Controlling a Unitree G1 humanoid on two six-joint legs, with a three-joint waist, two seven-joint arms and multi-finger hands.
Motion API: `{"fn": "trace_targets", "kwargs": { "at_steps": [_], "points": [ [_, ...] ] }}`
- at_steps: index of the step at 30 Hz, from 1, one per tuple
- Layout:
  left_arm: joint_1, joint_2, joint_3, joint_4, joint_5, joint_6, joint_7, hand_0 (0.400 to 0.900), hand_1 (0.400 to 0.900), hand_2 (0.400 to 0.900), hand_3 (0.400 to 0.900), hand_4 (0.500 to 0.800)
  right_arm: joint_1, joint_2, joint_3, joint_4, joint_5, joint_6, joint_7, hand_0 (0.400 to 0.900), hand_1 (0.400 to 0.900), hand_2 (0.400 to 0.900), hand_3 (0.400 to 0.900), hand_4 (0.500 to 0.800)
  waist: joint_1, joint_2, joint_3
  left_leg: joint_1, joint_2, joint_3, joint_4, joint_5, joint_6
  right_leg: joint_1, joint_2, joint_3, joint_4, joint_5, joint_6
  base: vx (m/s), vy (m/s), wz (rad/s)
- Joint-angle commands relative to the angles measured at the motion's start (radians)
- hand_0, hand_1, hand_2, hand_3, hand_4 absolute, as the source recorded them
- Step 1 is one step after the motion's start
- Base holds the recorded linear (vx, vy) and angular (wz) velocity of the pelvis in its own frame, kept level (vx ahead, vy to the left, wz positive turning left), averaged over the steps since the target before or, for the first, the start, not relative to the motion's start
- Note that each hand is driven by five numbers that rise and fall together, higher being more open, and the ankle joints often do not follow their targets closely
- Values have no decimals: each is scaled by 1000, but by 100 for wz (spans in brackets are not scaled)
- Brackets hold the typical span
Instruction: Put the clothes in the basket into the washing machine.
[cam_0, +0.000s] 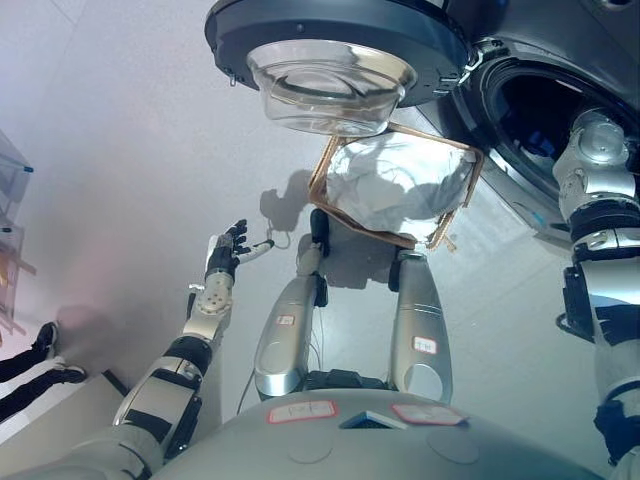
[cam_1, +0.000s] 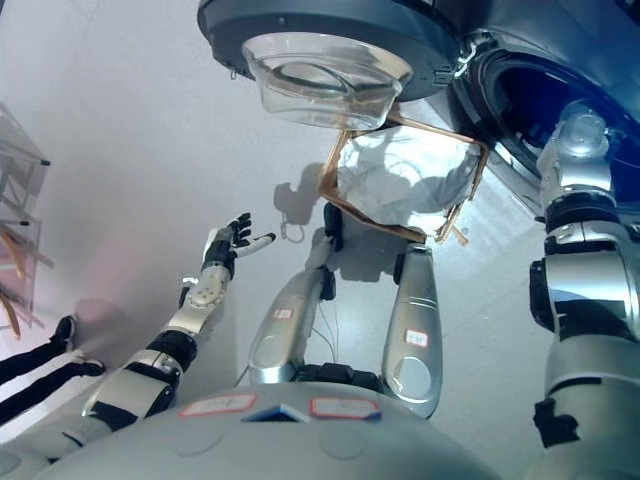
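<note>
The basket (cam_0: 395, 190) lies at two o'clock from the spread, empty left hand (cam_0: 228, 252); right hand unseen inside the washing machine (cam_0: 560, 110).

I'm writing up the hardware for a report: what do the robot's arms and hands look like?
Both arms are silver-grey metal segments joined by black bands. The left hand is dark, with white covers on some fingers. The right arm ends out of sight inside the washing machine, so its hand isn't visible.

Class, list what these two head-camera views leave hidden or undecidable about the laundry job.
- Right hand: in both views the arm reaches into the washing machine drum; the hand is out of sight, so any grip is unknown.
- Drum contents: too dark to tell.
- Basket: the open door covers its top edge; white lining shows, clothes cannot be confirmed.
- Left hand: open, empty.
</note>
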Motion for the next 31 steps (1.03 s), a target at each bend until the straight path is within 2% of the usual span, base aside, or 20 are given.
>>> {"fn": "trace_targets", "kwargs": {
  "at_steps": [1,2,4,7,9,17,21,31],
  "points": [
    [-11,64,78,79,-1,-1,15,900,900,900,900,800,14,40,-26,-118,80,-144,8,900,900,900,900,800,13,-72,-74,56,-54,-3,-8,-72,-9,172,57,-29,-391,266,-49,-12,1,-9],
    [-10,65,78,79,-2,-1,15,900,900,900,900,800,16,41,-28,-120,79,-143,7,900,900,900,900,800,14,-73,-74,57,-54,-3,-8,-72,-8,174,58,-29,-393,267,-49,9,5,-14],
    [-4,58,88,108,15,12,9,900,900,900,900,800,109,109,-62,-152,111,-152,15,900,900,900,900,800,6,-94,-76,86,-50,3,-8,-83,-5,208,59,-30,-401,265,-45,29,24,-12],
    [1,52,97,124,29,24,6,900,900,900,900,800,178,154,-82,-172,115,-151,19,900,900,900,900,800,-1,-110,-84,107,-48,4,-7,-88,-3,237,59,-34,-409,266,-44,49,35,-8],
    [18,40,113,155,52,39,0,900,900,900,900,800,296,220,-118,-194,130,-150,27,900,900,900,900,800,-11,-131,-92,158,-46,1,-4,-106,0,294,58,-39,-412,255,-42,81,30,-3],
    [57,28,172,219,102,68,2,900,900,900,900,800,535,332,-182,-252,93,-145,24,900,900,900,900,800,-37,-172,-146,266,-48,0,-10,-140,8,422,56,-42,-454,252,-28,58,42,-6],
    [76,23,188,244,129,77,1,900,900,900,900,800,605,361,-191,-225,43,-127,21,900,900,900,900,800,-47,-184,-173,311,-48,4,-15,-157,11,470,54,-36,-474,251,-22,70,45,-14],
    [131,0,187,319,195,101,-30,900,900,900,900,800,744,450,-245,174,-79,-16,29,900,900,900,900,800,-69,-196,-257,469,-41,28,-54,-194,21,610,56,-24,-501,234,-6,86,39,-12]
  ]
}}
